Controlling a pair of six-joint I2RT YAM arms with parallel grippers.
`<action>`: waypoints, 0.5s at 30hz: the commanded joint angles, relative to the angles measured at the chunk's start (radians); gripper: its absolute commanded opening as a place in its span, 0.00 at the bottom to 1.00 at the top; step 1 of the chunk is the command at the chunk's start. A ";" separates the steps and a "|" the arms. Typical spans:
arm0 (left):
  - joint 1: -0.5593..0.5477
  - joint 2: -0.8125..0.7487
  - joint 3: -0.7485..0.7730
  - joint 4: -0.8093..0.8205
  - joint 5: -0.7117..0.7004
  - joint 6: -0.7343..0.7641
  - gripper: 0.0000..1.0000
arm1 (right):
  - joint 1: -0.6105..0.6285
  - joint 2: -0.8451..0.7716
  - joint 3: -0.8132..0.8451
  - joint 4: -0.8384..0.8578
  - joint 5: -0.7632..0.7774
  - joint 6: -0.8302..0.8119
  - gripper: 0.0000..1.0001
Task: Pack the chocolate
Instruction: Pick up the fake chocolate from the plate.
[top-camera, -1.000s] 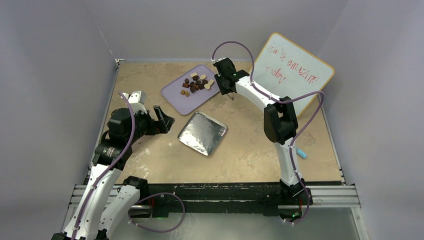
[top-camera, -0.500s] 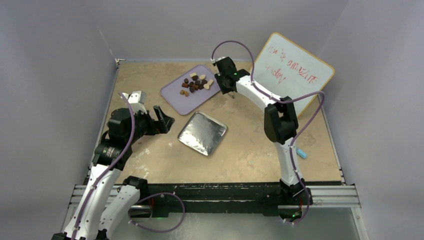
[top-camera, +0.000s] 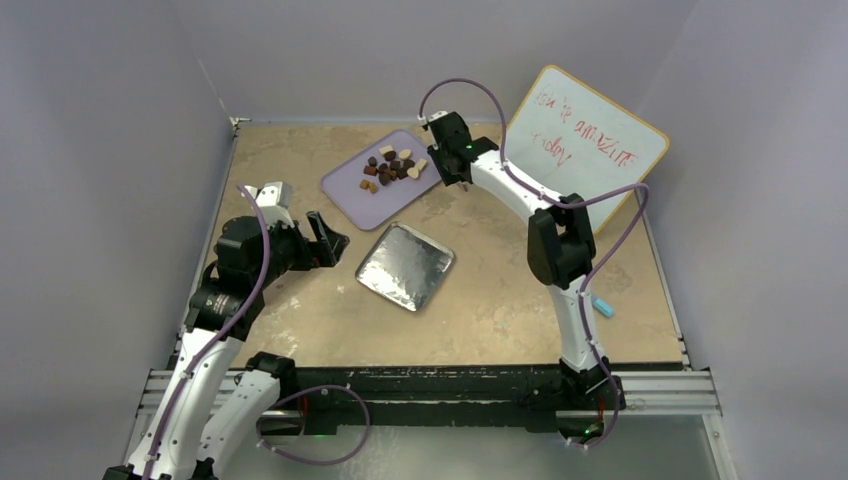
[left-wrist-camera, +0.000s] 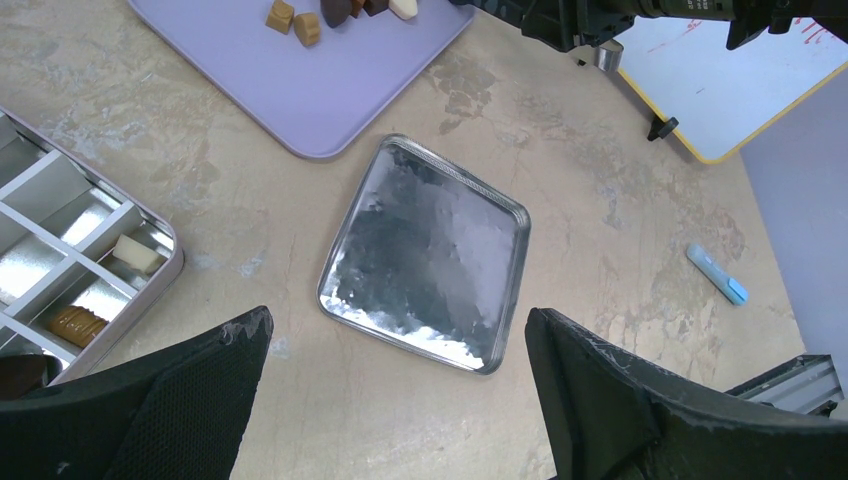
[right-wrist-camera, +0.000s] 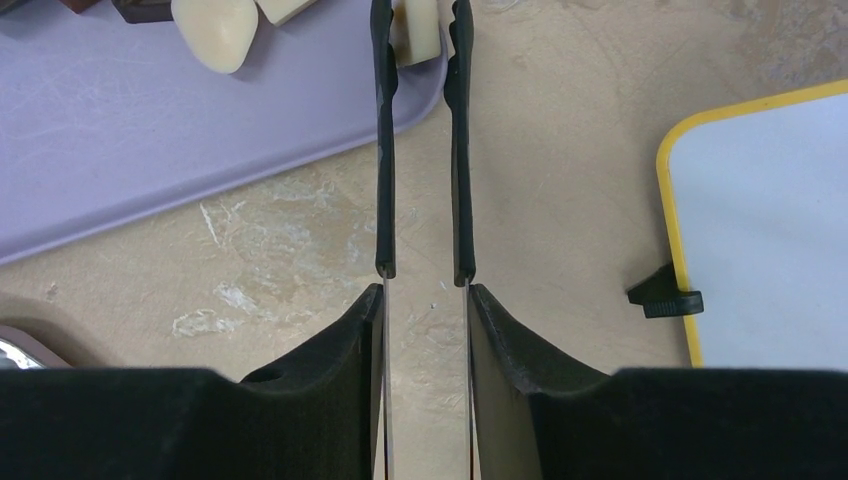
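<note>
The chocolate (top-camera: 392, 166) lies as a small heap of dark, caramel and cream lumps on a lilac tray (top-camera: 350, 188) at the back. My right gripper (right-wrist-camera: 418, 20) reaches the tray's right corner. Its thin fingers are shut on one cream-white chocolate (right-wrist-camera: 415, 30), which sits between the tips. Two more cream lumps (right-wrist-camera: 215, 30) lie just to its left. My left gripper (left-wrist-camera: 395, 340) hangs open over bare table, just left of the silver foil square (left-wrist-camera: 425, 255), with nothing between its fingers.
A compartment box (left-wrist-camera: 60, 250) at the left holds a cream piece (left-wrist-camera: 135, 253) and a caramel piece (left-wrist-camera: 75, 322). A yellow-rimmed whiteboard (top-camera: 585, 140) leans at the back right. A small blue marker (top-camera: 601, 306) lies by the right edge.
The right gripper has narrowed slightly round the cream lump and shifted a little toward the back. The left arm has not moved.
</note>
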 joint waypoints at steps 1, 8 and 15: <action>-0.006 -0.001 -0.006 0.017 0.008 0.010 0.96 | 0.006 -0.017 0.034 0.012 0.044 -0.026 0.33; -0.007 0.000 -0.005 0.017 0.008 0.011 0.96 | 0.006 -0.021 0.032 0.013 0.059 -0.038 0.37; -0.007 0.003 -0.005 0.017 0.008 0.011 0.96 | 0.006 -0.024 0.028 0.013 0.064 -0.049 0.32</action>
